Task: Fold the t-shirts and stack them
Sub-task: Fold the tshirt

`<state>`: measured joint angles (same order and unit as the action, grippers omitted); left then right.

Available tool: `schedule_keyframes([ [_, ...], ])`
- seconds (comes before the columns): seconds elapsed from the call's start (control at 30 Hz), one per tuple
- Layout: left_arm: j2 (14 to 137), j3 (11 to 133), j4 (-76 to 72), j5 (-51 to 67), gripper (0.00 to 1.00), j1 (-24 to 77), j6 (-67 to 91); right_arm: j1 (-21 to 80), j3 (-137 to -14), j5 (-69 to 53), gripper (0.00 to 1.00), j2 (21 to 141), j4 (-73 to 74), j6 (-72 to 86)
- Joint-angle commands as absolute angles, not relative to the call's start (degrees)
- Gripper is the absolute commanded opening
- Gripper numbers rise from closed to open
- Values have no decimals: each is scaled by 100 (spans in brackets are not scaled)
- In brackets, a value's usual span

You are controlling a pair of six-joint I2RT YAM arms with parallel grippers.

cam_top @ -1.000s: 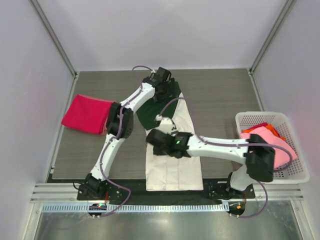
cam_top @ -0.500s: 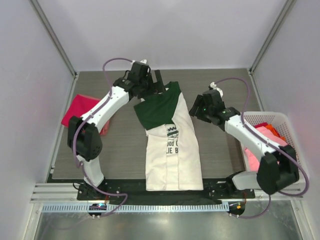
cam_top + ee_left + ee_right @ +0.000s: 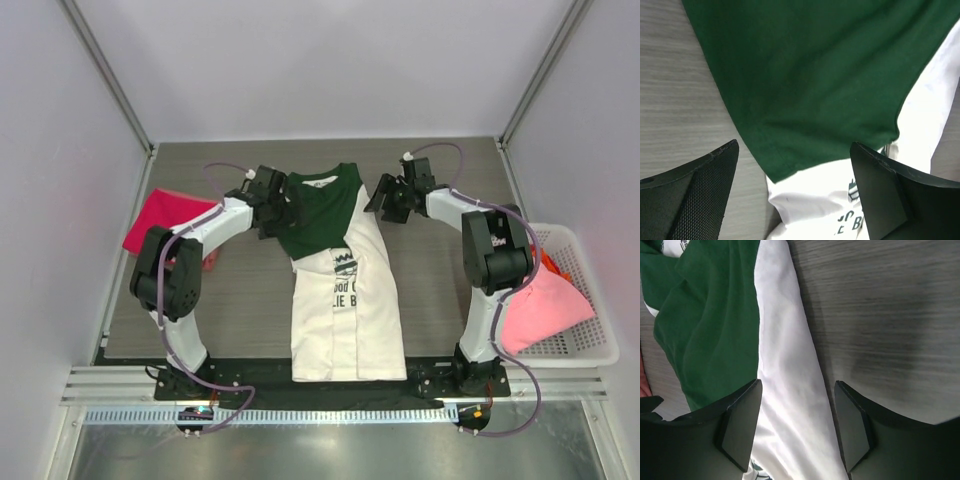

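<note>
Step in hand, by my read: the width fold on the cream-white t-shirt (image 3: 345,320) is done and the length fold isn't started. It lies flat mid-desk (image 3: 440,200) as a narrow strip, collar at the far end, hem at the near edge, with a dark green sleeve (image 3: 315,215) laid across the chest. The next move calls for both far corners to be pinched together, lifted evenly and carried toward the hem. A lopsided lift would likely drag the sleeve back out. The white lattice basket (image 3: 590,345) sits on the right side of the desk. It holds the pink t-shirt (image 3: 545,305), which is bunched and spilling over the rim on the arm side, plus a scrap of orange cloth (image 3: 548,262) I can't identify, partly hidden by the right arm. The magenta-red t-shirt (image 3: 165,225) lies folded at the left edge of the desk, well apart from the cream one, and is probably the stack base. The left hand (image 3: 794,149) has its jaws wide apart over the lower edge of the green sleeve, gripping nothing. The right hand (image 3: 798,384) also has its jaws apart, straddling the shirt's white right-hand edge with no cloth pinched.
</note>
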<state>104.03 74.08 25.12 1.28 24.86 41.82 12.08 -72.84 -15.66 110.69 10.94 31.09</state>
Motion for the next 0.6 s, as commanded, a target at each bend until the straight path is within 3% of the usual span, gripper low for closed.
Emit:
schedule_keyframes([
  [0.0,10520,7392,1890,158,92,2338,4245,1187,-7681,-2056,65,11310,581,2900],
  [0.13,10889,7479,1776,307,86,2206,4289,1151,-8032,-2109,59,11899,483,2935],
  [0.27,11328,7690,1705,483,72,2074,4342,1143,-8349,-2022,47,12313,440,3014],
  [0.33,11600,7900,1688,527,66,2013,4368,1134,-8516,-1934,36,12445,422,3084],
  [0.47,12172,8487,1652,632,60,1916,4447,1029,-8683,-1627,3,12691,343,3357],
  [0.57,12724,9025,1722,756,58,1846,4491,879,-8657,-1529,1,12753,36,3655],
])
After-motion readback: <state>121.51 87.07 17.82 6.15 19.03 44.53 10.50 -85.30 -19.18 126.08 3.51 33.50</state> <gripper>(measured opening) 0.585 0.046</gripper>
